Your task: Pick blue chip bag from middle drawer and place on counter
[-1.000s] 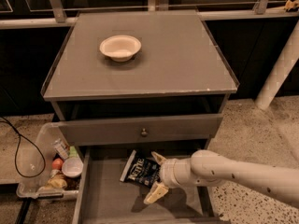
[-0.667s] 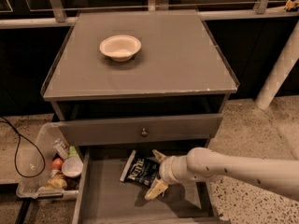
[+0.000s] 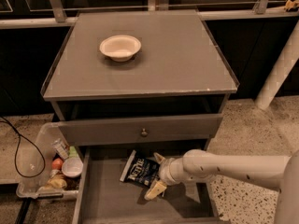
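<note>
The blue chip bag (image 3: 137, 168) lies flat on the floor of the open middle drawer (image 3: 110, 200), near its back, with white lettering facing up. My gripper (image 3: 157, 173) reaches in from the right, low inside the drawer. It is open, with one fingertip (image 3: 159, 157) behind the bag's right end and the other fingertip (image 3: 155, 189) in front of it. The bag's right edge is hidden by the gripper. The counter (image 3: 159, 69) is the grey cabinet top above.
A white bowl (image 3: 120, 47) sits on the counter at the back left. The closed drawer front with a small knob (image 3: 144, 132) overhangs the back of the open drawer. A plastic bin (image 3: 51, 169) of small items and a black cable (image 3: 21, 153) lie on the floor at left. A white post (image 3: 279, 69) stands at right.
My arm has shifted slightly to the left, bringing the open fingers closer around the bag's right end. The bag has not moved.
</note>
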You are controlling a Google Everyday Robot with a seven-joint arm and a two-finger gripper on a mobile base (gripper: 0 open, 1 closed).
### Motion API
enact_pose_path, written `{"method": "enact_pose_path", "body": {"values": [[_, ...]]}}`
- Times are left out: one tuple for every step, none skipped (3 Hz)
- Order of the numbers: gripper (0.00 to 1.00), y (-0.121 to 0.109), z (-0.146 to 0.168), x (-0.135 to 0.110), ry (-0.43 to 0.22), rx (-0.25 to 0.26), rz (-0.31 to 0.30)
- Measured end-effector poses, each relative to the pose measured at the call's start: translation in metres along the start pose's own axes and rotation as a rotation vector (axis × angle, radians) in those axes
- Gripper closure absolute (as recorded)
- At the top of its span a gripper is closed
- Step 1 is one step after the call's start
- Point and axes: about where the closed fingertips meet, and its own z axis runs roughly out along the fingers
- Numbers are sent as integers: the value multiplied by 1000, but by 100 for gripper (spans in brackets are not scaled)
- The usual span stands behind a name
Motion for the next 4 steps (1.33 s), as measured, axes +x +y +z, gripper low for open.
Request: {"method": "enact_pose_path", "body": {"values": [[0,13,17,3,-3,-23,25],[0,22,31,1,-15,-40,46],[0,21,39,0,-22,-39,54],[0,11,40,7,-18,-20,58]]}}
